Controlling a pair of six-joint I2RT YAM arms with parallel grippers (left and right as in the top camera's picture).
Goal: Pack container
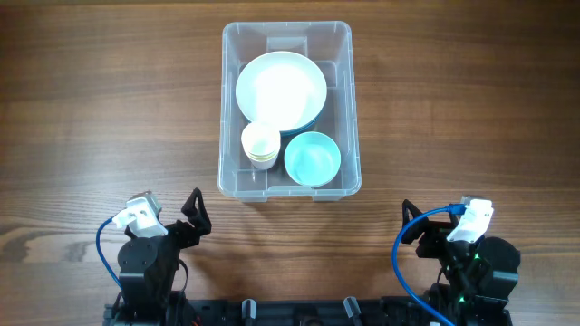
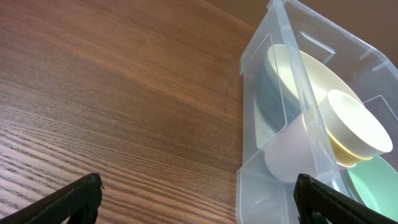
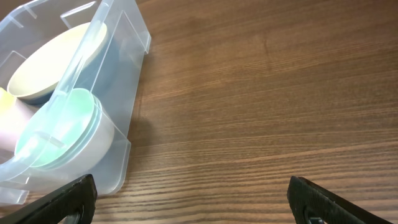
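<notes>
Overhead: container [image 1: 346, 109] sits mid-table, well apart from both arms, and holds a large white dish [image 1: 281, 89], a cream cup stack [image 1: 260, 143] and a teal bowl [image 1: 313, 157]. All the views show the jaws: left gripper [image 2: 199, 208] and right gripper [image 3: 193, 208] are both spread wide. Wood-grain table [image 1: 109, 109].

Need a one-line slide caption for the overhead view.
Clear container holds a large white dish, stacked cups and a teal bowl; left hand and right hand open, apart from it.

1 bin [image 1: 347, 91], 3 dish stks [image 1: 281, 88] [image 1: 261, 143] [image 1: 313, 157].
</notes>
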